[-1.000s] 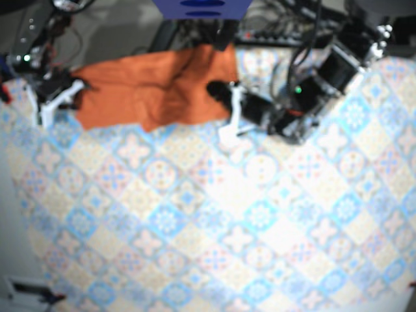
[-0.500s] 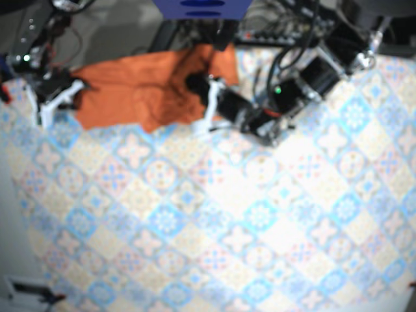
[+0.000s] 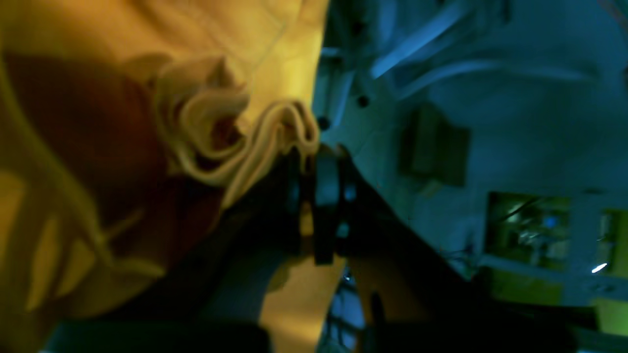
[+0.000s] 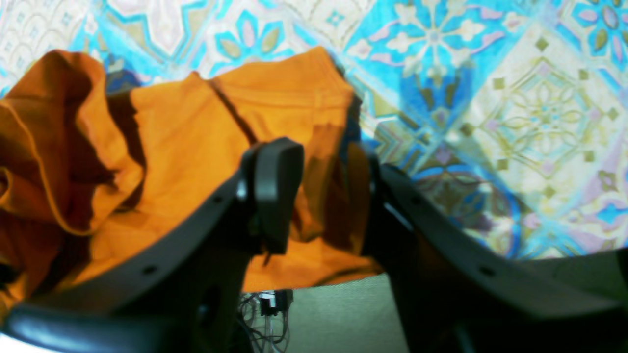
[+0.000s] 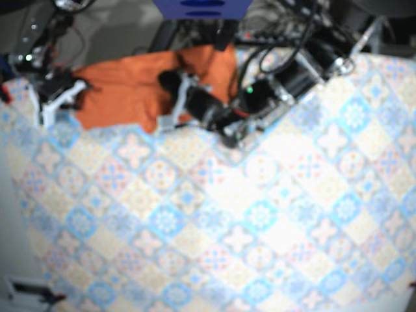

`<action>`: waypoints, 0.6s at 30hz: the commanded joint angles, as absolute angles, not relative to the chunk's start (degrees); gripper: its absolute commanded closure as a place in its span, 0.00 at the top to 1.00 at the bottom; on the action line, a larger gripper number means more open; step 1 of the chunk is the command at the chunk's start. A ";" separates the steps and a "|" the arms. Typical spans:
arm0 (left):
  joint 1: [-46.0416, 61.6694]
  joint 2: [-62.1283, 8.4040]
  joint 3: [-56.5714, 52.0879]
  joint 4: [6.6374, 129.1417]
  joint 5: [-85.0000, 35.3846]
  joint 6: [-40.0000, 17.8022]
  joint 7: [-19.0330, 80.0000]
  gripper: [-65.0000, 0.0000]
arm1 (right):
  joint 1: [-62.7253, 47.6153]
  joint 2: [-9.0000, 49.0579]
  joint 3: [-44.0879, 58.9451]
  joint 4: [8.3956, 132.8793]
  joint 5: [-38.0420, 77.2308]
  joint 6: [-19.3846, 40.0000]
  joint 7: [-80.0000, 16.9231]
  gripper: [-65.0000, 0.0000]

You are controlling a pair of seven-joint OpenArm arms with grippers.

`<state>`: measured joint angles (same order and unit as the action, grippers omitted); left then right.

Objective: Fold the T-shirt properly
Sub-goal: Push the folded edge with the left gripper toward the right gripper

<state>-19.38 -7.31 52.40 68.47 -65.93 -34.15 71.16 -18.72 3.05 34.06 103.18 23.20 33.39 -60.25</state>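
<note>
One orange T-shirt (image 5: 123,88), two grippers and one tile-patterned surface (image 5: 260,214) are in view. The T-shirt lies crumpled in the upper left of the base view, against the far edge of the surface.

The left gripper (image 5: 171,97) reaches in from the upper right and sits over the right part of the T-shirt. In its wrist view the left gripper (image 3: 316,157) is pressed together, pinching a bunched fold of the T-shirt (image 3: 196,73) at its tips, with the cloth rumpled to the left of the frame.

The right gripper (image 5: 58,99) stands at the T-shirt's left edge. In its wrist view the right gripper (image 4: 324,196) is spread, with the jaws apart over a corner of the T-shirt (image 4: 196,147). That corner reaches the rim of the surface (image 4: 490,98), and floor (image 4: 333,314) shows beyond it at the bottom of the frame.

The middle and lower parts of the base view are bare patterned cloth, wide on every side.
</note>
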 commanded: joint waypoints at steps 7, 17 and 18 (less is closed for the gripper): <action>-20.62 -5.49 52.18 67.21 -63.25 -34.68 72.04 0.00 | -18.42 2.86 34.24 104.31 24.04 33.63 -59.21 0.30; -21.41 -3.47 54.29 66.95 -58.86 -34.77 71.78 0.41 | -18.42 2.86 34.24 104.40 24.04 33.63 -59.03 0.30; -21.49 -3.12 55.25 66.95 -58.42 -34.77 71.78 0.44 | -18.42 2.86 34.24 104.40 24.04 33.63 -59.03 0.30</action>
